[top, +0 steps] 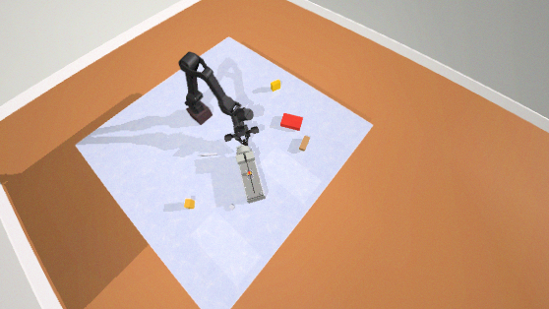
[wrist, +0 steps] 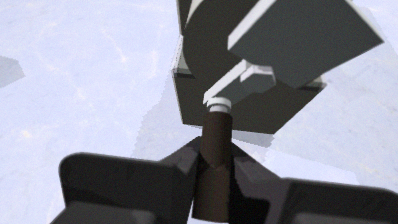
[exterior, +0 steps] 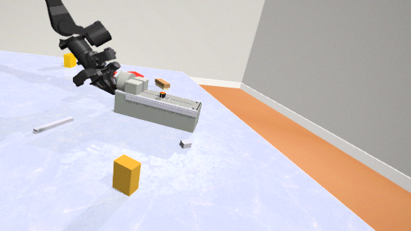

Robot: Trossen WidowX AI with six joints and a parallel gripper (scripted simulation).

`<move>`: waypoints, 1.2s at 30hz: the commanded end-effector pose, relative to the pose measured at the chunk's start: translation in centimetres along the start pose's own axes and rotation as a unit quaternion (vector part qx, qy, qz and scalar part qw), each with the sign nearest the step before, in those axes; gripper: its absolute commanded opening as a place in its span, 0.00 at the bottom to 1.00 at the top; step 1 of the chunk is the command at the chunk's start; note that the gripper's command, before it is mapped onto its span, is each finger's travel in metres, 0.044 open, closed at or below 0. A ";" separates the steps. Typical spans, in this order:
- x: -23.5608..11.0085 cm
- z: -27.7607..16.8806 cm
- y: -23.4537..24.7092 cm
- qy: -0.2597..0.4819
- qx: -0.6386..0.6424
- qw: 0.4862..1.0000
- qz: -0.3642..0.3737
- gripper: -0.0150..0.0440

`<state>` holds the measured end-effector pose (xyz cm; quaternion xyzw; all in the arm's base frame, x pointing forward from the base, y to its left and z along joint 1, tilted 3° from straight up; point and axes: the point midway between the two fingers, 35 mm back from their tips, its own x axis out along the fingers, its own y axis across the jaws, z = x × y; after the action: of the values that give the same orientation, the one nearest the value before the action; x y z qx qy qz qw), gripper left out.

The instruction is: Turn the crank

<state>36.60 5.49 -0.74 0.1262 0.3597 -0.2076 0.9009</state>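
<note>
— Grey, long and box-shaped, the slide machine (top: 252, 177) lies near the middle of the pale blue mat (top: 148, 197). Where is the black parallel-jaw gripper (wrist: 216, 165)?

— At the machine's crank end, clamped on the dark brown cylindrical crank handle (wrist: 215, 150), one finger on either side.

— And the red pointer (exterior: 162, 94)?

— On the machine's top rail, nearer the crank end than the far end. I cannot make out the brass marks.

— Room around the machine?

— A red flat block (top: 291, 121) and a tan small block (top: 304, 143) lie off one long side, apart from it. A small grey cube (exterior: 185, 143) sits near the far end, a thin white bar (exterior: 52, 125) off the other side.
</note>
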 end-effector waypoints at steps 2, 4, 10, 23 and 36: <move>0.3 -0.3 -0.8 0.006 -0.003 1.000 -0.010 0.25; 0.3 -0.3 -0.9 0.006 -0.003 1.000 -0.010 0.25; 0.3 -0.3 -1.0 0.006 -0.003 1.000 -0.010 0.25; 0.4 -0.4 -1.3 0.006 -0.003 1.000 -0.010 0.25; 0.3 -0.3 -1.6 0.006 -0.003 1.000 -0.010 0.25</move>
<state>36.26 4.86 -1.05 0.1264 0.3621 -0.2056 0.9003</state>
